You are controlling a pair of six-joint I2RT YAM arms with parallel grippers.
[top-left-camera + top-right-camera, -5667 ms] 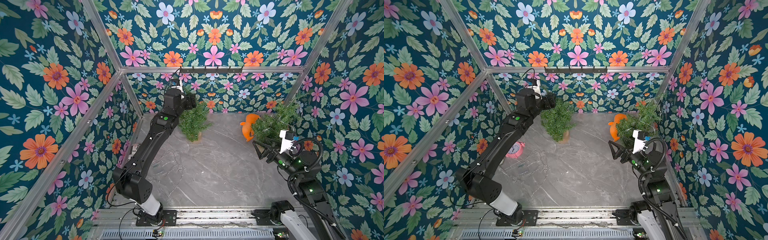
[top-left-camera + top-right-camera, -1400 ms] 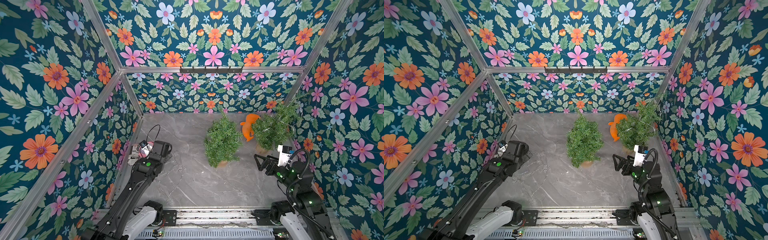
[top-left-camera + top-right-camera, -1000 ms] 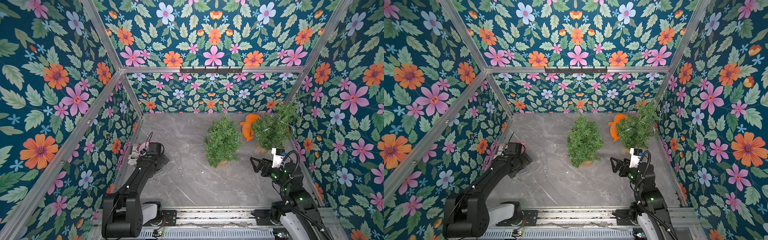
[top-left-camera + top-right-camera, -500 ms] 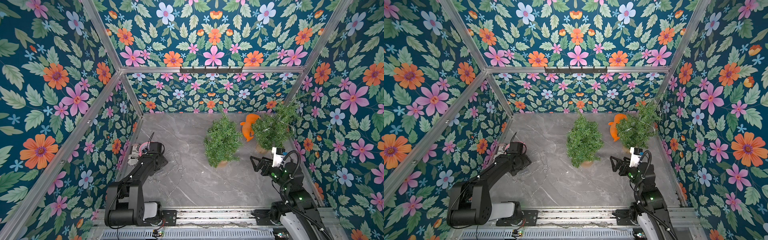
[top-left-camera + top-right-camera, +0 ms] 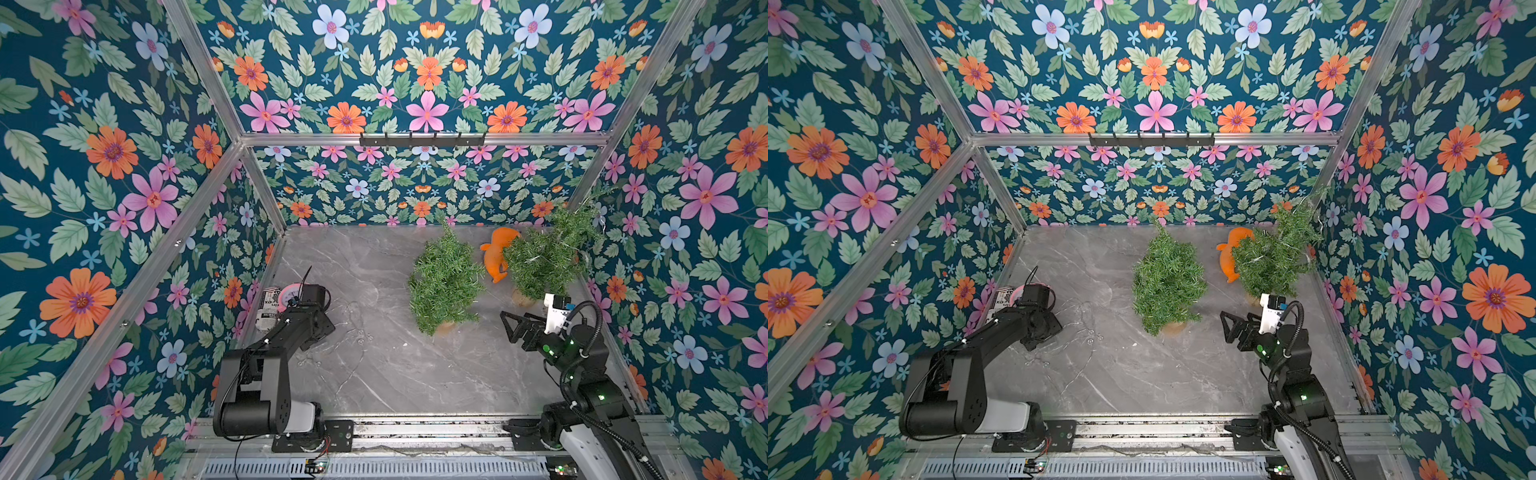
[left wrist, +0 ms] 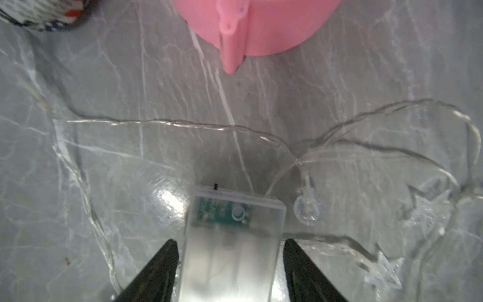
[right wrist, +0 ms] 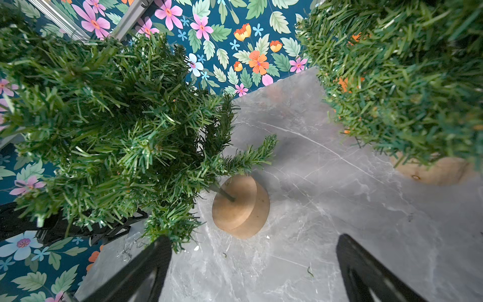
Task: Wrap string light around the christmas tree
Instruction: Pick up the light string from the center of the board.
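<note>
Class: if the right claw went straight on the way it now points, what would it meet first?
Probably the round wooden base of the nearer green artificial tree, though low branches may brush the right claw first.

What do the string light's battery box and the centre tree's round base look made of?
Battery box: probably translucent frosted plastic; a green circuit board shows through it.
Tree base: apparently unfinished light wood, matte tan with faint grain.

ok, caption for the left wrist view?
Left gripper straddles the clear battery box of the string light on the table, pink clock ahead.
</note>
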